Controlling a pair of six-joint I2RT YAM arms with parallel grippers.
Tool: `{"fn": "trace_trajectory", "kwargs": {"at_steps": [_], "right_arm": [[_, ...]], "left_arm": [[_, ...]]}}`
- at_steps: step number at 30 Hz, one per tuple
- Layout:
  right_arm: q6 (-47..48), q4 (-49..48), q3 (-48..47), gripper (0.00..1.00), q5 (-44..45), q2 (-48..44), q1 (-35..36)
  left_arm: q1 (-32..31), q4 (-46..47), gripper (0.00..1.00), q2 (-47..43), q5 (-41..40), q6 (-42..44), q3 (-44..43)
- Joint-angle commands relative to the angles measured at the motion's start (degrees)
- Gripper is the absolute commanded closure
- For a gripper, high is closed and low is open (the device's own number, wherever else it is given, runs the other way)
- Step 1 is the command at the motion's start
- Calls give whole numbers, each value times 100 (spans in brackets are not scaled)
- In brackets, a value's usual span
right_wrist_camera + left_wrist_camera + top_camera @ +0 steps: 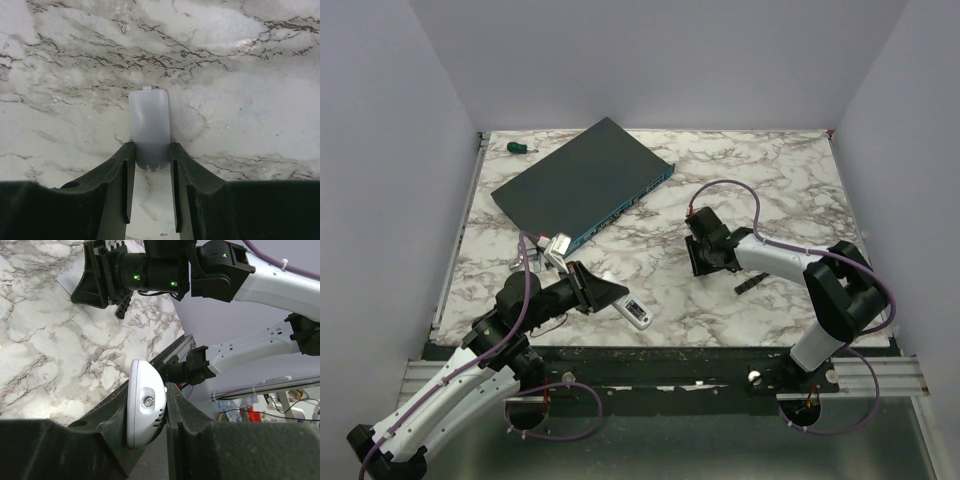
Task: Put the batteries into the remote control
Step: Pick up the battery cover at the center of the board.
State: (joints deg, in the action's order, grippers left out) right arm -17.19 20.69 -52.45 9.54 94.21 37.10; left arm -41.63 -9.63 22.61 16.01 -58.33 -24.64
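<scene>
My left end effector (pixel 609 296) is clenched on the remote control (pixel 636 313), low and left of centre in the top view. About half of the handset sticks out past the fingers. Its long axis runs from upper left to lower right, at an angle to the end effector, and its free end points at the bottom edge of the surface (pixel 770 180). In the left wrist view the handset stands on edge between the 2 fingers, end-on to the lens, so I cannot see the battery bay from there.

My right end effector (pixel 149 150) is right of centre in the top view, well apart from the remote. The right wrist view shows both fingers pressed against the long edges of a pale battery cover (pixel 149 115), so I read it as grasping that cover. The cover lies flat on the marble, with its long axis running straight up the frame away from the fingers.

I judge the cover to be off and the loading itself not yet begun. The relation that matters is that the remote lies down and to the left of the right end effector, across bare marble, with the left arm already on it. The right arm is busy with the cover, so not free for fetching cells.

I cannot pick out the batteries with certainty. A few small pale items (pixel 555 248) sit at the near corner of the dark network box (pixel 582 185), just above the left wrist.
</scene>
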Motion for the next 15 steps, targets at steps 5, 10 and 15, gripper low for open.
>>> {"fn": "trace_trajectory", "kwargs": {"at_steps": [5,10,15], "right_arm": [[39,158,-14,78,-120,-61,-7],[81,49,75,83,-231,-420,-3],[174,431,-8,88,-255,-1028,-7]], "left_arm": [[29,47,100,-59,-106,-95,-142],[32,177,100,-72,-165,-324,21],[34,208,100,-146,-437,-501,179]]}}
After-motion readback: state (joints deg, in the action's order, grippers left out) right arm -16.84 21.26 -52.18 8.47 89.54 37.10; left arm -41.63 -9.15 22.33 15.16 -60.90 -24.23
